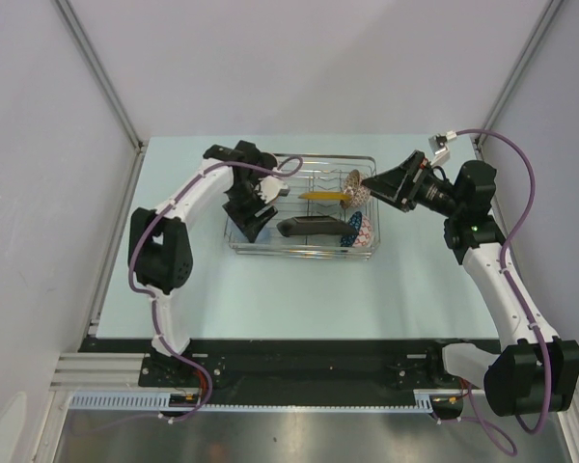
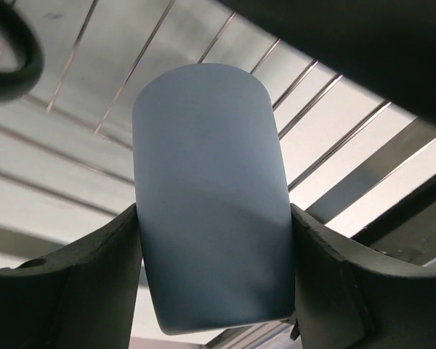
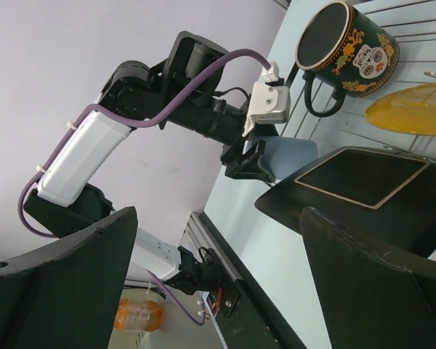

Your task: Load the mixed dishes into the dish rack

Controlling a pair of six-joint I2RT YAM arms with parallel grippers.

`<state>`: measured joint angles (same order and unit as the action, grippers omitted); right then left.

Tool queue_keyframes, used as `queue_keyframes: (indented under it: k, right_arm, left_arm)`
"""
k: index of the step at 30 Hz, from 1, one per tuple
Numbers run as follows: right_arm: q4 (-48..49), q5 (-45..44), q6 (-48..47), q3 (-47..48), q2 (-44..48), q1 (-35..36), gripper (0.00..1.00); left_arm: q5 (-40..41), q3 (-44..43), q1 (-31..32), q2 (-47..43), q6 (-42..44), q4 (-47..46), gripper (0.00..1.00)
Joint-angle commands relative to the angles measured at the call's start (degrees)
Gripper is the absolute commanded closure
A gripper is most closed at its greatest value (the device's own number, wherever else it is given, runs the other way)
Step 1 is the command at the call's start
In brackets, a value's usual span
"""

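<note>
The silver wire dish rack (image 1: 367, 162) stands mid-table. My left gripper (image 1: 253, 218) is inside its left end, shut on the light-blue cup (image 2: 207, 160), which it holds just above the rack wires (image 2: 334, 123); both fingers (image 2: 94, 283) press the cup's sides. In the right wrist view the cup (image 3: 294, 154) sits in the left gripper (image 3: 248, 158). The dark mug (image 3: 345, 47), the dark square plate (image 3: 363, 178), the yellow plate (image 1: 320, 196), the pinkish bowl (image 1: 355, 185) and the blue bowl (image 1: 357, 230) are in the rack. My right gripper (image 1: 378, 182) is open and empty at the rack's right edge.
The pale table (image 1: 174, 289) is boxed in by grey walls with metal posts at the back corners. A black rail (image 1: 299, 355) runs along the near edge. An orange bottle (image 3: 138, 316) shows beyond the table in the right wrist view.
</note>
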<state>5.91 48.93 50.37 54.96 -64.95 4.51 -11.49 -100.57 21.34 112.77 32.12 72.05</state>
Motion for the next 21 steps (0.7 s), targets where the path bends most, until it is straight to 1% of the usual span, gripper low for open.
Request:
queue_keyframes:
  k: [1,11,14,18,21]
  right_arm:
    - [-0.02,0.12,-0.98,0.50,0.44,-0.21,0.00]
    - [-2.22,0.03,-2.20,0.50,1.67,-0.21,0.00]
    - [-3.10,-0.23,-2.73,0.50,1.75,-0.21,0.00]
    - [-3.28,-0.15,-2.82,0.50,1.84,-0.21,0.00]
    - [-3.71,0.03,-3.00,0.50,1.75,-0.21,0.00]
  left_arm:
    - [-4.77,0.47,1.77,-0.18,1.02,3.80,1.00]
    - [-1.18,1.35,2.74,1.92,0.84,1.61,1.00]
    - [1.81,1.70,2.74,2.10,0.66,0.20,1.00]
    - [8.13,1.79,2.74,2.36,0.40,-2.17,1.00]
    - [9.73,0.91,2.83,2.98,-0.13,-3.50,0.99]
